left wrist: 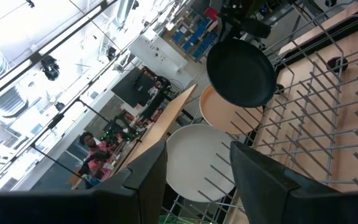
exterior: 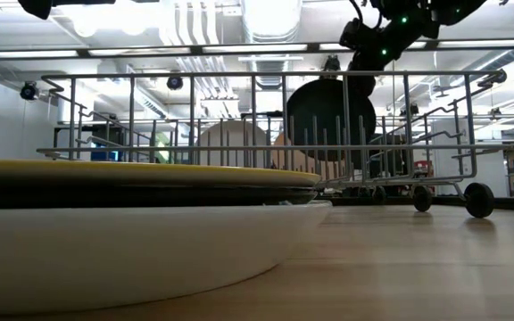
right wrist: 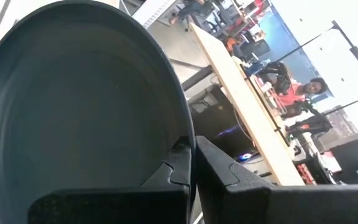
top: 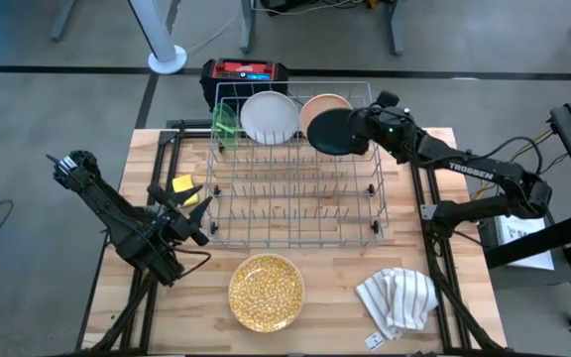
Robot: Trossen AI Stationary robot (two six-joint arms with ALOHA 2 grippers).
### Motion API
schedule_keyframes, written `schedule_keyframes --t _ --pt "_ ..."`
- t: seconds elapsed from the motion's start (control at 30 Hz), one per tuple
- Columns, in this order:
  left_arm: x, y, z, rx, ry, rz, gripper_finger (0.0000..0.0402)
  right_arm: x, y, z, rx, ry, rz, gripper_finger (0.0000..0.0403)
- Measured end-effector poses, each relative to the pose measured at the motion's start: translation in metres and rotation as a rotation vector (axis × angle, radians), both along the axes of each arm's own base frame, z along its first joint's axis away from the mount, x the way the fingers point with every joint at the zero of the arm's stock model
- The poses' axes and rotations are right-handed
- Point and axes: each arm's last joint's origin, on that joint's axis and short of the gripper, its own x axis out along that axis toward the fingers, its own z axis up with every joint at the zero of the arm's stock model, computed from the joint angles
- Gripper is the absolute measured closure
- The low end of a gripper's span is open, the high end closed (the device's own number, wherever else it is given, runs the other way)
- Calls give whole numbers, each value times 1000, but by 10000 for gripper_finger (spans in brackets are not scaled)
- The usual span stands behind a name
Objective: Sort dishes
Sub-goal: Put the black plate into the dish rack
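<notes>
3 dishes (top: 269,116) racked, 1 black plate (top: 333,132) in right hand (top: 367,125).

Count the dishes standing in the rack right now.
3: green dish, white plate, peach plate; black plate is still gripped by the right gripper. Others could be hidden.

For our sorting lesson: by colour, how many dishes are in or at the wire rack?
Lime-green dish: 1
White plate: 1
Peach plate: 1
Black plate, gripped by the right gripper: 1
Total: 4
Left gripper waits beside the rack.
</notes>
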Motion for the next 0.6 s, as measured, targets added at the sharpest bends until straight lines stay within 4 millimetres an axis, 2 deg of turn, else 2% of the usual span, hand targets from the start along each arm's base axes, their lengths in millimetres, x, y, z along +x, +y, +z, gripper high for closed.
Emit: schedule_keyframes --t 0.6 --pt "0 0 0 -4 -4 0 235 4 -1 -14 -43 83 -7 403"
